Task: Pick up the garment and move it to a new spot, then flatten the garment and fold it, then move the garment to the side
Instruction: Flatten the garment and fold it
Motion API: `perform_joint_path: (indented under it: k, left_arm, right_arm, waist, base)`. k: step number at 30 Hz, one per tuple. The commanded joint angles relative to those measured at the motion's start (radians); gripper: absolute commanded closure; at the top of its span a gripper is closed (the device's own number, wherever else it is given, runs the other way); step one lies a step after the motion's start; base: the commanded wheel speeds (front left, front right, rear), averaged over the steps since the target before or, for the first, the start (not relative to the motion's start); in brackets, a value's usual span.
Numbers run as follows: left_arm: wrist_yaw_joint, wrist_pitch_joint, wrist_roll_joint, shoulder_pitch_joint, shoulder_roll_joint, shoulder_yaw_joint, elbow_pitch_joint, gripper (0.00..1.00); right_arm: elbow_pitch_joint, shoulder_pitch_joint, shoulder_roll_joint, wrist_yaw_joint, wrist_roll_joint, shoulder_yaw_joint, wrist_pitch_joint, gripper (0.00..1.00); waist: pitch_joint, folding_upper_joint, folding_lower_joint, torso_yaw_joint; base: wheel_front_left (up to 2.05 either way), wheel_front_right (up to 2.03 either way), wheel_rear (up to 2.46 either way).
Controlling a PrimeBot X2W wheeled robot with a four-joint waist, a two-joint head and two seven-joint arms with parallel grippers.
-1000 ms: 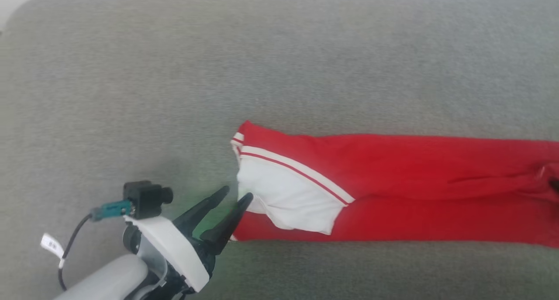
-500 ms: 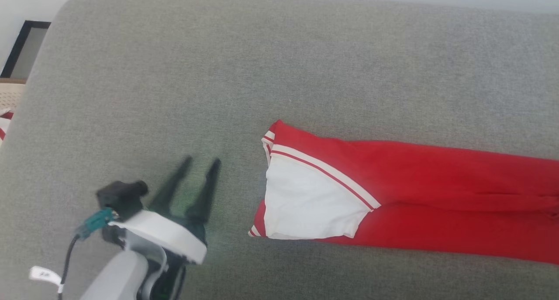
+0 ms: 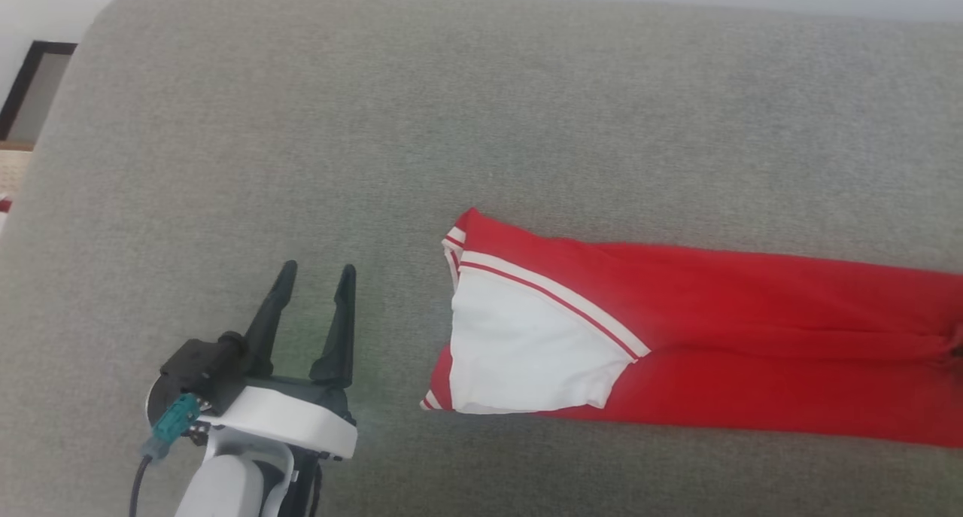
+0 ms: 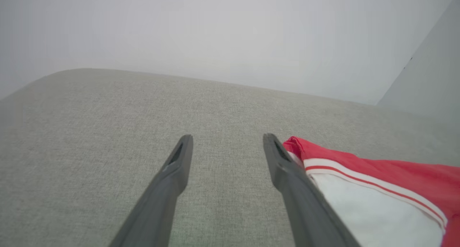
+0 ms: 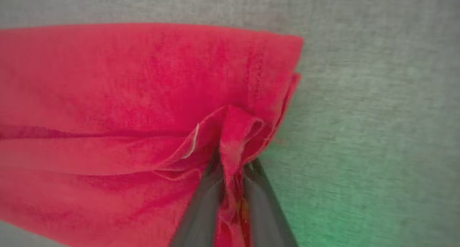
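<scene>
Frame (image 3: 30, 88): dark-edged, at the far upper left, past the cushion's rounded corner.
Cushion (image 3: 451, 103): grey woven fabric, under everything here.
Left gripper (image 3: 318, 269): low on the left in the head view, fingers spread wide with nothing between them. They point away from the robot over bare cushion, clear of the garment's left end. From its own wrist (image 4: 227, 137) one finger overlaps the garment's edge, an overlap in that view and no contact.
Wall (image 4: 215, 31): pale and plain, behind the cushion in the left wrist view.
Garment (image 3: 715, 336): folded into a long red band, lying flat on the cushion from the middle out to the right edge. Its left end shows a white section bordered by white and red striped trim (image 4: 377, 200).
Right gripper (image 5: 233, 168): at the garment's right end (image 5: 143, 78), fingers drawn close together with a raised red fold pinched between them. A green glow lies on the cushion beside it.
</scene>
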Motion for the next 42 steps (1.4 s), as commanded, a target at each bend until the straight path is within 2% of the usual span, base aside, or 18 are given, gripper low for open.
perform_joint_path:
  k: [1,7,12,20,24,29,35,36,42]
  left_arm:
    - [-0.009,-0.004,0.033,0.015,-0.002,0.015,-0.002,0.00]
    - [-0.017,-0.004,0.115,0.038,-0.025,0.076,-0.034,0.00]
    - [-0.018,-0.004,0.170,0.046,-0.033,0.106,-0.086,0.00]
    - [-0.019,-0.005,0.192,0.029,-0.047,0.097,-0.109,0.00]
    - [-0.019,-0.005,0.188,0.023,-0.048,0.099,-0.101,0.00]
    - [-0.019,-0.004,0.183,0.048,-0.053,0.099,-0.087,0.00]
    - [-0.019,-0.005,0.177,0.073,-0.056,0.098,-0.081,0.00]
    - [-0.019,-0.005,0.177,0.073,-0.056,0.098,-0.081,0.00]
    - [-0.019,-0.005,0.161,0.077,-0.062,0.099,-0.094,0.00]
  right_arm:
    - [0.008,0.041,0.100,0.005,-0.007,0.053,0.031,1.00]
    - [0.047,-0.018,0.072,0.001,-0.016,-0.044,-0.038,1.00]
    - [0.124,-0.052,0.021,-0.001,-0.028,-0.132,-0.115,1.00]
    - [0.359,-0.134,-0.033,0.003,-0.066,-0.248,-0.253,1.00]
    - [0.388,-0.153,-0.028,0.003,-0.067,-0.247,-0.257,1.00]
    - [0.263,-0.095,-0.019,0.003,-0.080,-0.185,-0.226,1.00]
    - [-0.032,-0.017,-0.013,0.004,-0.111,-0.094,-0.193,1.00]
    - [-0.032,-0.017,-0.013,0.004,-0.111,-0.094,-0.193,1.00]
    - [-0.314,0.024,0.029,0.004,-0.190,-0.031,-0.129,1.00]
  waist:
    - [-0.001,-0.0001,0.0000,-0.011]
    - [-0.002,-0.0001,0.0000,-0.065]
    - [0.007,-0.0001,0.0000,-0.112]
    - [0.019,-0.0001,0.0000,-0.152]
    - [0.011,-0.0001,0.0000,-0.154]
    - [-0.021,-0.0001,0.0000,-0.142]
    - [-0.051,-0.0001,0.0000,-0.120]
    - [-0.051,-0.0001,0.0000,-0.120]
    - [-0.057,-0.0001,0.0000,-0.084]
  base:
    - [0.00,0.00,0.00]
    - [0.00,0.00,0.00]
    - [0.00,0.00,0.00]
    - [0.00,0.00,0.00]
    - [0.00,0.00,0.00]
    - [0.00,0.00,0.00]
    - [0.00,0.00,0.00]
    - [0.00,0.00,0.00]
    - [0.00,0.00,0.00]
